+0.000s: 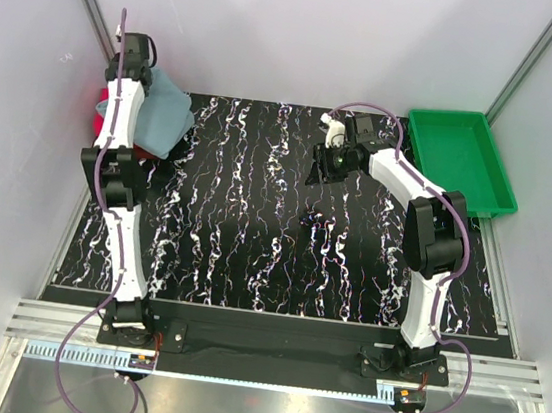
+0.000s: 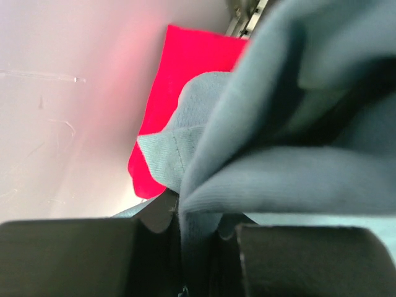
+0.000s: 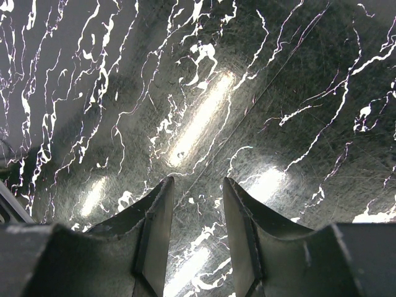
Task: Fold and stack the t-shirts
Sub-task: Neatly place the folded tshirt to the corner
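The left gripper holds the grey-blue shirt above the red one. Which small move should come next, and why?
Probably lower the left gripper a little and open it. Its jaws pinch a fold of the grey-blue t-shirt, which is bunched over the red t-shirt at the far left corner, so releasing there would likely stack it.

grey-blue t-shirt point(image 1: 166, 117) crumpled atop red t-shirt point(image 2: 185, 68), far left.

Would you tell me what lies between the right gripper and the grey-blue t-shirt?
Nothing: in the top view, only bare marbled table separates the right gripper from the grey-blue t-shirt.
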